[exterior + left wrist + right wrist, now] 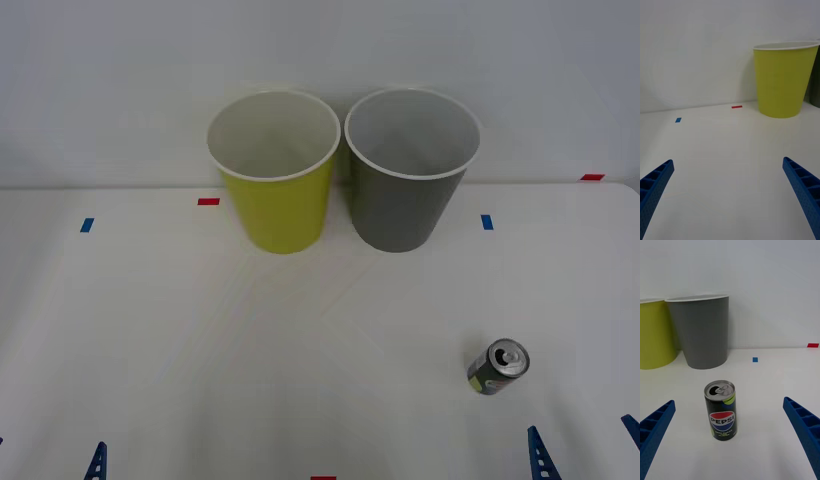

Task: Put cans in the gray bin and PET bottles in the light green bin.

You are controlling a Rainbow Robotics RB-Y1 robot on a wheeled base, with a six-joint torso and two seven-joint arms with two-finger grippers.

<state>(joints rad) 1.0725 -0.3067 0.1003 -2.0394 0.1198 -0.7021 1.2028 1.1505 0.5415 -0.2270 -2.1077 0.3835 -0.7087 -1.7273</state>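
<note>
right gripper [730,435]: fingers spread, Pepsi can [720,410] upright on table [200,340] just ahead, between them, untouched | gray bin [702,330], light green bin [653,333] beyond can | left gripper [730,195]: spread, holding nothing, light green bin ahead

left gripper [729,198] raised, fingers spread, right gripper [729,438] raised, fingers spread

From my side of the table [150,350], the gray bin [405,200] is my landmark at the far edge. The light green bin [275,195] stands just beside it on its left, both upright. The can [497,367] stands upright on the table, nearer me than the gray bin and to its right, well apart from it.
</note>
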